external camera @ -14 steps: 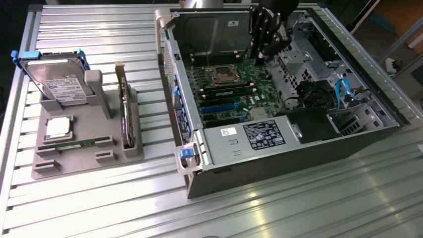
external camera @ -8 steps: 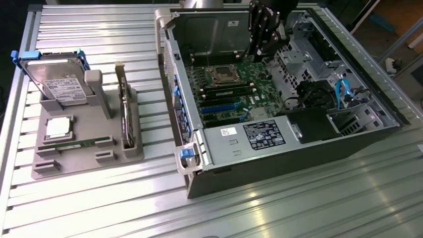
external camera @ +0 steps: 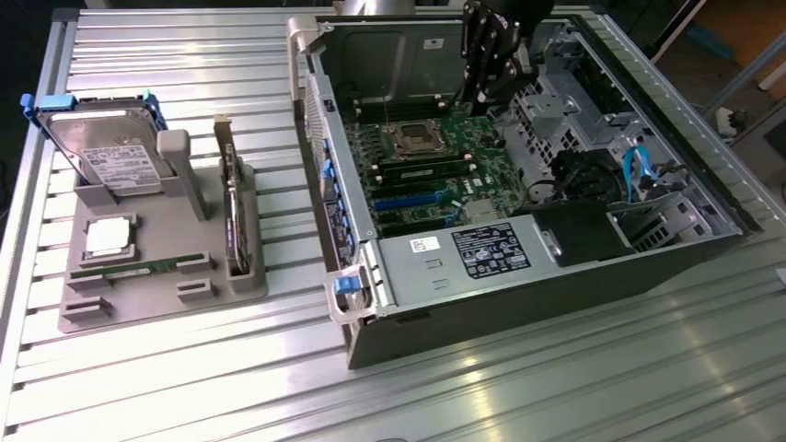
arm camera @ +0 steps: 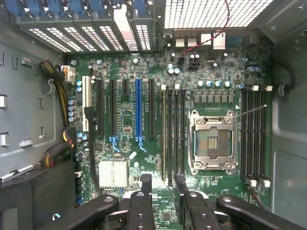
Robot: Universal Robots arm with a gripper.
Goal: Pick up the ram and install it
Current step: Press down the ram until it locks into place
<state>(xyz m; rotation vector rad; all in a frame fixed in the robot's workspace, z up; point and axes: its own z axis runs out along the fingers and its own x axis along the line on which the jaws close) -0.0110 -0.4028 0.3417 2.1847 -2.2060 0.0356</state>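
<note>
1. Tool. The gripper hangs inside the open computer case, at the upper middle of the exterior view. Its two fingers stand apart with bare board showing between them. It is open and carries nothing.

2. Directly under the tool. The fingertips sit above one end of the bank of four memory slots on the motherboard. No contact with the slots can be confirmed. One slot in this bank has a paler edge than the others. Whether a stick is seated there cannot be told.

3. Beyond the slots. The CPU socket is just beside that bank, open and unpopulated, and a second memory bank lies on its far side.

4. Task item. The ram stands on its long edge in slotted holders of the grey fixture tray, low at the exterior view's left, well apart from the case and the tool. The same tray holds a hard drive and an expansion card, both on edge, and a processor.

5. Progress, as a judgement. This stick is neither picked up nor installed, so pick-up, transfer and seating all remain. The tool is placed over the installation site, not over the part.
</note>
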